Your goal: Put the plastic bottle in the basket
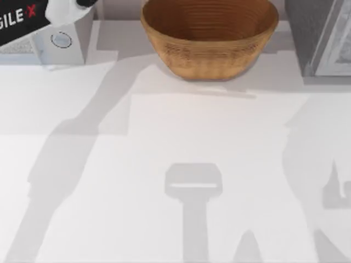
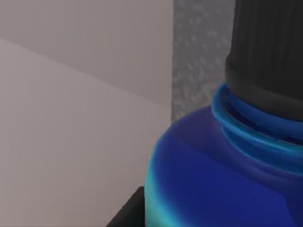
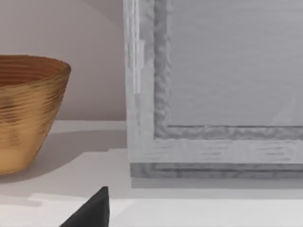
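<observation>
White tabletop carries the wicker basket (image 1: 209,38) at its far edge, nothing visible inside. Left of the basket, the left arm (image 1: 33,19) is raised; its wrist view shows the plastic bottle (image 2: 227,179) close up, seemingly gripped though the jaws are unseen. Delivery remains. The right arm sits parked right of the basket, jaws indeterminate.

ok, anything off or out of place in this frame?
Nothing stands out. The basket sits upright at the table's far edge, nothing in it; the plastic bottle is close up at the left wrist, cap on, no spill.
</observation>
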`<state>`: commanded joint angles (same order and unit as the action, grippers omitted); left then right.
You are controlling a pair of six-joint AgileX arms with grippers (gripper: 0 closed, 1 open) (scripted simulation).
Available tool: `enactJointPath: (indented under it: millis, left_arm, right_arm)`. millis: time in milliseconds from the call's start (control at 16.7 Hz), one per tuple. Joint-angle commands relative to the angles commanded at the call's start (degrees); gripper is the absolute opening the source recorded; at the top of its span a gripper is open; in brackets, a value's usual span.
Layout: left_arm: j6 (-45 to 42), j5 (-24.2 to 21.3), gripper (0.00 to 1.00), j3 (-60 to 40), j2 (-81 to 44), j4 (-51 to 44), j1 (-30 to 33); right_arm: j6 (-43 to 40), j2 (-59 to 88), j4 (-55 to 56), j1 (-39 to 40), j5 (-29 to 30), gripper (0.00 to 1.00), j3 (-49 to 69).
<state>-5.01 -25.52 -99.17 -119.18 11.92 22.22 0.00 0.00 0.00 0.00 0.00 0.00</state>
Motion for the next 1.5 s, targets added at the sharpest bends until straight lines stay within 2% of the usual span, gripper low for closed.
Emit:
enactJointPath:
  millis: [120, 540, 960, 1260, 1500]
  left_arm:
    - [0.7, 1.5, 0.00, -1.9, -1.8, 0.7, 1.4]
    - [0.8, 1.8, 0.00, -2.6, -2.7, 0.5, 1.5]
    - [1.1, 3.3, 0.00, -15.4, -14.9, 0.5, 3.5]
    - [1.2, 3.7, 0.00, -16.2, -15.6, 0.5, 3.8]
    - [1.2, 3.7, 0.30, -16.2, -15.6, 0.5, 3.8]
  right_arm:
    - [0.0, 0.0, 0.0, 0.0, 0.0, 1.00, 0.0]
    - [0.0, 0.0, 0.0, 0.0, 0.0, 1.00, 0.0]
    - [0.0, 0.0, 0.0, 0.0, 0.0, 1.00, 0.0]
    - [0.0, 0.0, 0.0, 0.0, 0.0, 1.00, 0.0]
    - [0.0, 0.0, 0.0, 0.0, 0.0, 1.00, 0.0]
